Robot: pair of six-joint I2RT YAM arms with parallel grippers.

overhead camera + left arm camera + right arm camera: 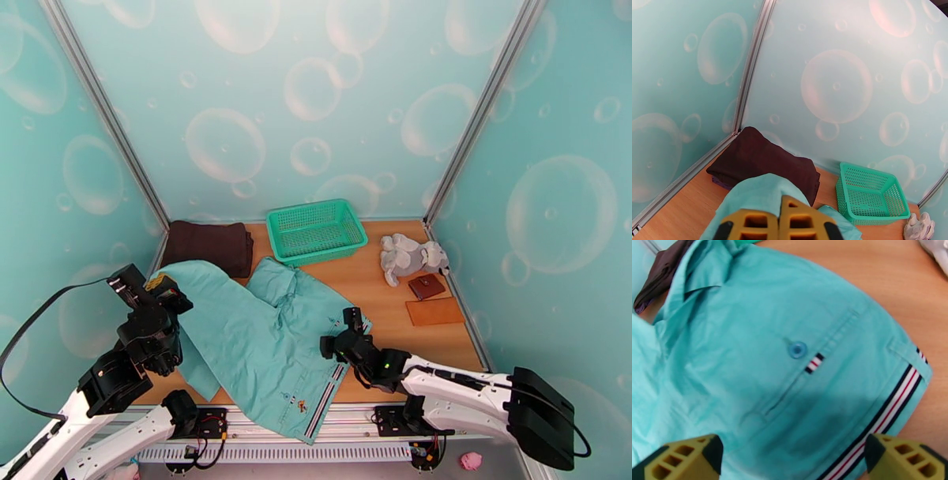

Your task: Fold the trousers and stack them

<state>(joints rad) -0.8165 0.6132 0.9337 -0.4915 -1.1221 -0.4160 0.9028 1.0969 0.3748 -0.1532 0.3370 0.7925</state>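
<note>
**A:** Where are the trousers?

**B:** The trousers point(261, 339) lie spread over the counter point(379, 292), from 9 o'clock across the centre to 6 o'clock. Their striped waistband point(328, 401) hangs past the near edge.

**A:** And the left jaws?

**B:** They are pressed together at 9 o'clock, pinching the end of one leg.

**A:** The right jaws?

**B:** They are spread wide, just off the centre toward 5 o'clock, over the seat near the waistband. A back pocket with its blue button point(797, 349) lies ahead of them. I cannot tell whether they touch the cloth.

**A:** What else is there?

**B:** A folded dark brown cloth point(209, 243) sits at 10 o'clock, touching the trousers, and a green basket point(316, 229) sits at 12. A grey stuffed toy point(411, 256) is at 2, with a brown wallet point(426, 286) and a tan leather piece point(434, 311) near it toward 3.
</note>
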